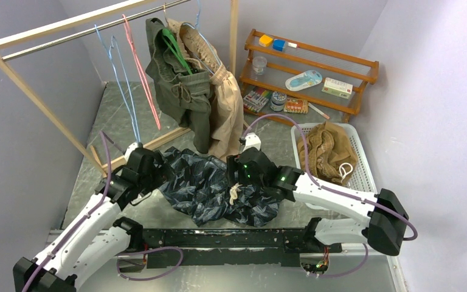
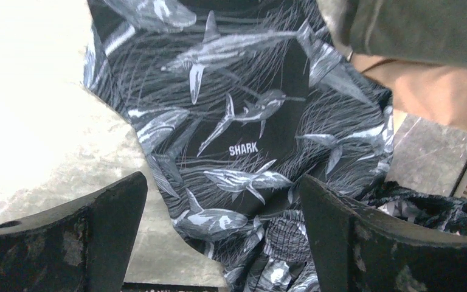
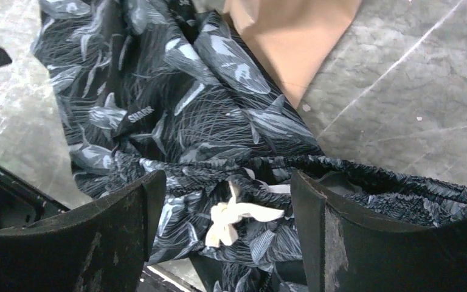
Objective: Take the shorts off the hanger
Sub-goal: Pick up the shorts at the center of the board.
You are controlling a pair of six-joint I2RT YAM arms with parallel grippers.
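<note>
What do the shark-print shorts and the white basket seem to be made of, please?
Shark-print shorts: thin woven cloth, probably synthetic, matte with a printed pattern; it lies in soft creases. White basket: likely moulded plastic, judging by its regular perforated grid.

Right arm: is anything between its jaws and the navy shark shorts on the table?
Nothing visible. The right gripper hangs directly over the navy shorts with its jaws open, and the white drawstring knot at the waistband shows in the gap between them.
</note>
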